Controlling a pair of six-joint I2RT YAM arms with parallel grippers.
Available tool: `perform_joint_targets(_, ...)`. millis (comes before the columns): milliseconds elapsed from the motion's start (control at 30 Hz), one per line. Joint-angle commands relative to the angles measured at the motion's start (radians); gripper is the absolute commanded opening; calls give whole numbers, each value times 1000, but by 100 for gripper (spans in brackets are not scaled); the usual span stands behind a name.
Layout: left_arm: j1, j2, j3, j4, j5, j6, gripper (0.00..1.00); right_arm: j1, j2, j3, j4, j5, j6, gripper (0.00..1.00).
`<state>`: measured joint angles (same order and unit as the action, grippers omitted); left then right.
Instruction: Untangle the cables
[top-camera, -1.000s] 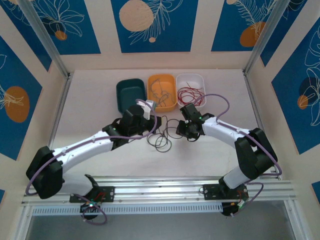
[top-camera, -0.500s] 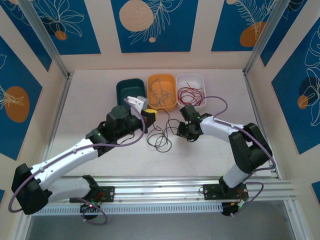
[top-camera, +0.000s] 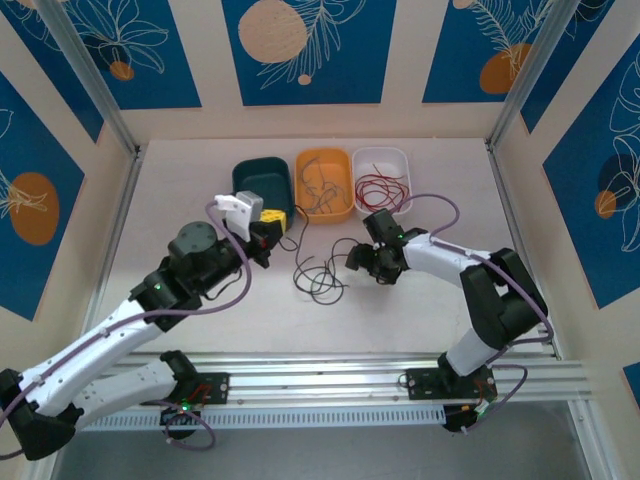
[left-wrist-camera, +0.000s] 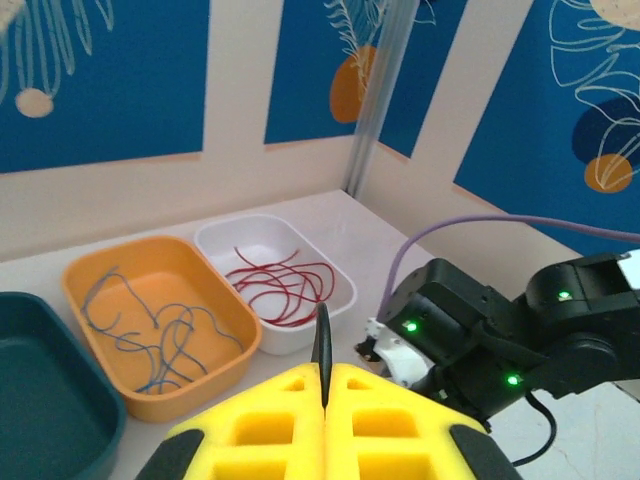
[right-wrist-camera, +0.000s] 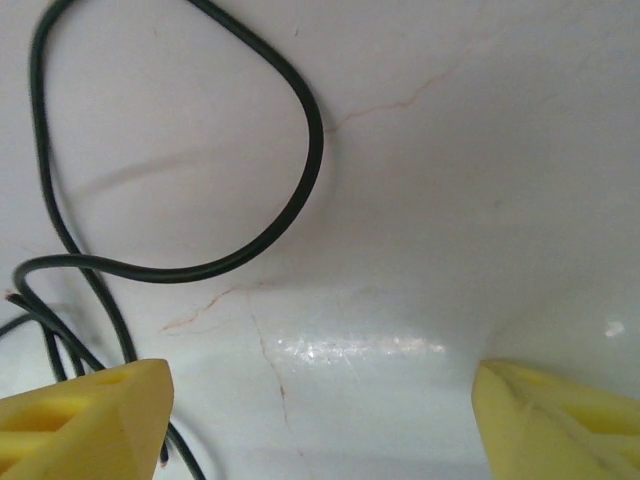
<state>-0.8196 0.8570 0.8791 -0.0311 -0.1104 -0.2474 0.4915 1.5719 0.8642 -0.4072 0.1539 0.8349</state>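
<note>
Black cables (top-camera: 320, 278) lie in loose loops on the table between the two arms. My left gripper (top-camera: 279, 222) is raised near the bins, its yellow pads (left-wrist-camera: 270, 415) shut on a black cable (left-wrist-camera: 322, 350) that stands up between them. That cable trails down toward the loops. My right gripper (top-camera: 360, 258) sits low over the right side of the loops. In the right wrist view it (right-wrist-camera: 320, 420) stands open over bare table, and a black cable (right-wrist-camera: 300, 130) curves in front of the left fingertip (right-wrist-camera: 90, 420).
Three bins stand at the back: a dark green one (top-camera: 262, 188), an orange one (top-camera: 340, 205) holding blue-grey wires (left-wrist-camera: 150, 330), and a white one (top-camera: 381, 156) holding red wires (left-wrist-camera: 280, 285). The aluminium rail (top-camera: 330, 385) runs along the near edge.
My left arm has drawn back to the left and toward its base, carrying the black cable. The right gripper has opened.
</note>
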Motion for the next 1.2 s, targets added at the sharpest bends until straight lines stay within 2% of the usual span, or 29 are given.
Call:
perform_joint_targets(0,3,-34,38,-52,-89,39,0,-9,-74,-5,-42,14,-2,88)
perform_joint_targets(100,15,-32,73,-102,-136,60,0,-15,-120,7,-84,42,-16,99)
perform_joint_targets(133,22,-29,83,-112,-146,67,0,-17,-138,9,-97,52,-20,99)
perform_joint_targets(367,106,53,169,-127,-138,91,0,-24,-283,-8,-138,90,-34,99)
perform_joint_targets(567,262,181,243,-105,-69,76,0,-21,-398,-27,-163,113,-51,99)
perform_joint_targets(833,386,344,329,-50,-89,137,0,-22,-477,-52,-192,137,-44,99)
perform_joint_targets(1167,442,559,449,-83,-125,219,0,-22,-481,-41,-186,134,-29,99)
